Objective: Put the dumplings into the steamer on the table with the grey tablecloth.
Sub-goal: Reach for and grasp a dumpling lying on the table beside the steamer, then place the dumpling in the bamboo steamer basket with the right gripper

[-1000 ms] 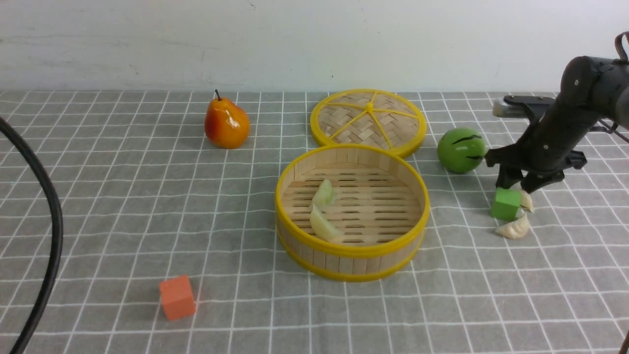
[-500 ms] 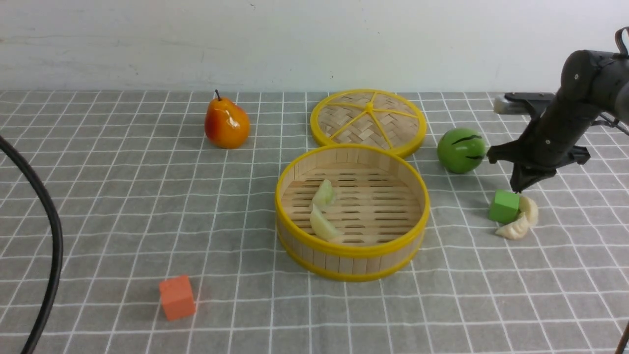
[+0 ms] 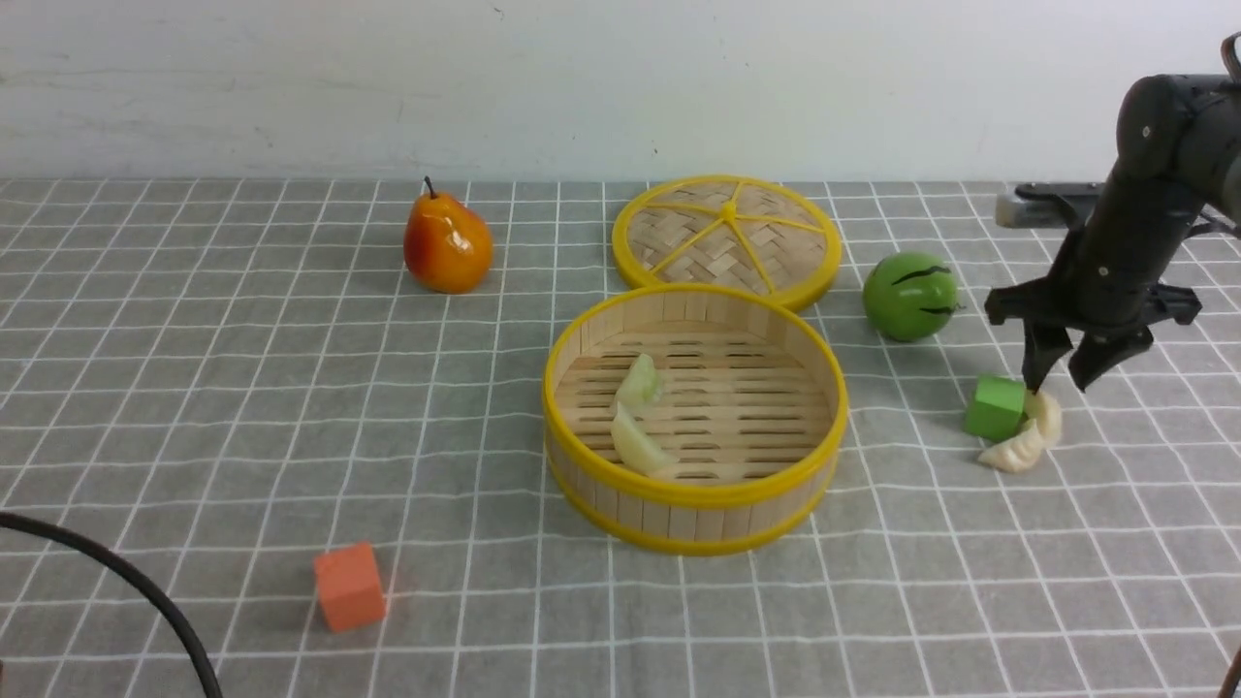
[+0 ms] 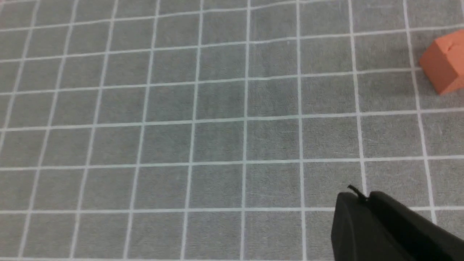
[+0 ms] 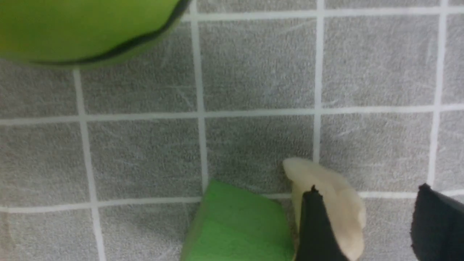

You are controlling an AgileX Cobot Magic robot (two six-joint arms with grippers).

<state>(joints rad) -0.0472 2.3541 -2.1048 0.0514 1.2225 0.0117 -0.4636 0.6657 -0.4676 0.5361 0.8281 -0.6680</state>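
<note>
Front view: 2 dumplings lie in steamer.

Four small crescent-shaped pleated toy dumplings in all: two pale translucent green dumplings and two cream-white dumplings.

One round bamboo steamer basket with yellow rims.

One flat woven bamboo lid with a yellow rim.

One glossy orange-yellow toy pear.

One round green toy melon with dark stripes.

Two small cubes: one green cube and one orange cube.

One thin black cable.

One table, covered by one grey tablecloth with thin white grid lines.
</note>
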